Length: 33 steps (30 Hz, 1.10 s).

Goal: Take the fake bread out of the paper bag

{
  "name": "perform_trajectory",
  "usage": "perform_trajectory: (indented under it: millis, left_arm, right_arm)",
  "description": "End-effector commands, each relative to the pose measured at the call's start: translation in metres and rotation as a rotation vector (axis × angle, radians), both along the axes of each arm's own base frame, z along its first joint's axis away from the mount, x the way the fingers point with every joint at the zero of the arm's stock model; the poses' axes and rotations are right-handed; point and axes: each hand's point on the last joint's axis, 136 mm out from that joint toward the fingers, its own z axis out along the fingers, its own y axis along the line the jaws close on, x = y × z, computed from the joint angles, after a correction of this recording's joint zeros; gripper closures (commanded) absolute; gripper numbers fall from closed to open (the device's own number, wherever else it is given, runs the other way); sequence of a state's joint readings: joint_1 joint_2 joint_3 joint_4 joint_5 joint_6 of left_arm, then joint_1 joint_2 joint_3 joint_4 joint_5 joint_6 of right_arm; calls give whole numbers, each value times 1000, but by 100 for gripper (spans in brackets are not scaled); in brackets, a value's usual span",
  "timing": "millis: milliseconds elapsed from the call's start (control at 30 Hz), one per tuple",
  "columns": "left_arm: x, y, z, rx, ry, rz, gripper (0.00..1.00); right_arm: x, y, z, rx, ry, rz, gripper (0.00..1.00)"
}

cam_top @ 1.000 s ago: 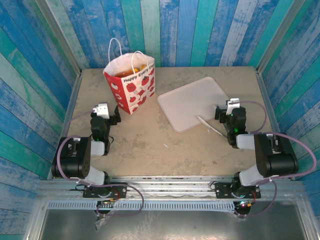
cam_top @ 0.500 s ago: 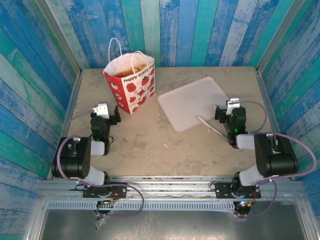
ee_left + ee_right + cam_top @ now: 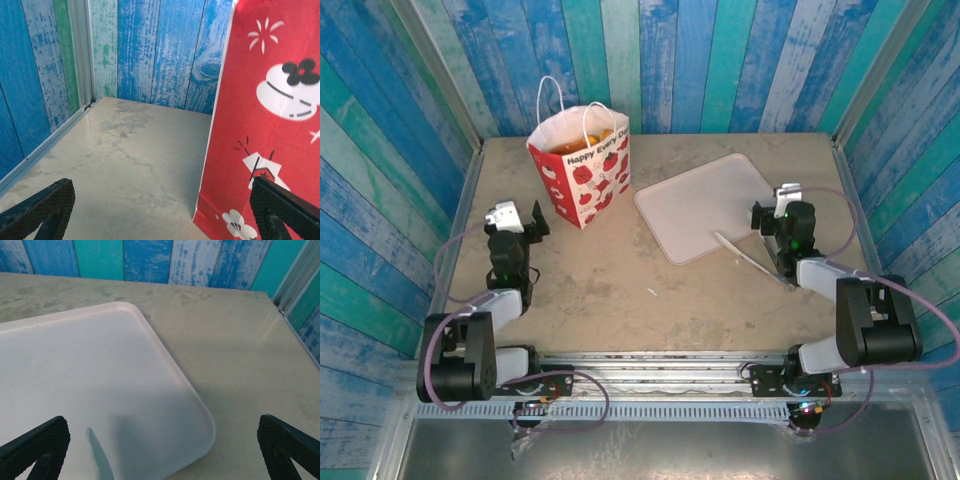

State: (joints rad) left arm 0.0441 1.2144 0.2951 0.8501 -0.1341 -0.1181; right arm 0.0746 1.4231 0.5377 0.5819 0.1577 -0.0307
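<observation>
The red-and-white paper bag (image 3: 582, 168) stands upright at the back left of the table, its white cord handles up. Glossy orange fake bread (image 3: 586, 139) peeks out of its open top; the separate pieces cannot be told apart. My left gripper (image 3: 516, 218) is held well above the table just left of the bag and is open. In the left wrist view its gripper (image 3: 162, 202) has wide-apart fingers (image 3: 42, 202) and the bag's red side (image 3: 270, 125) fills the right. My right gripper (image 3: 778, 210) is open beside the tray's right corner, and nothing lies in my right gripper (image 3: 162, 442) in the right wrist view.
A flat pale square tray (image 3: 705, 205) lies right of centre; its rim (image 3: 202, 407) runs between my right fingers. A thin pale strip (image 3: 750, 256) lies from the tray's near edge toward the right arm. Blue plank walls close in the table on three sides.
Both arms have risen a little from their tucked pose. The left gripper moved left and a little farther out beside the bag. The right gripper moved farther out, toward the tray's corner.
</observation>
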Motion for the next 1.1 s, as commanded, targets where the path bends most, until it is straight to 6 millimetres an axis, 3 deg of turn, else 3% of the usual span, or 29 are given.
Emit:
perform_trajectory:
  millis: [0, 100, 267, 433, 567, 800, 1067]
  left_arm:
    - [0, 13, 27, -18, -28, 75, 6]
    - [-3, 20, 48, -36, -57, 118, 6]
    - [0, 30, 89, -91, -84, 176, 6]
    - [22, 26, 130, -130, -32, 149, 6]
    - [52, 17, 161, -124, 43, 87, 6]
    - [120, -8, 193, -90, 176, -81, 6]
    - [183, -32, 178, -55, 369, -253, 6]
  right_arm:
    - [-3, -18, -1, 19, 104, -135, 0]
    - [1, -28, 0, 93, 191, -258, 0]
    - [13, -29, -9, 184, 357, -377, 0]
    - [31, -23, -8, 195, 471, -399, 0]
    - [42, -11, -3, 225, 464, -333, 0]
    - [45, 5, 14, 282, 405, -237, 0]
    - [35, -3, 36, 331, 348, -282, 0]
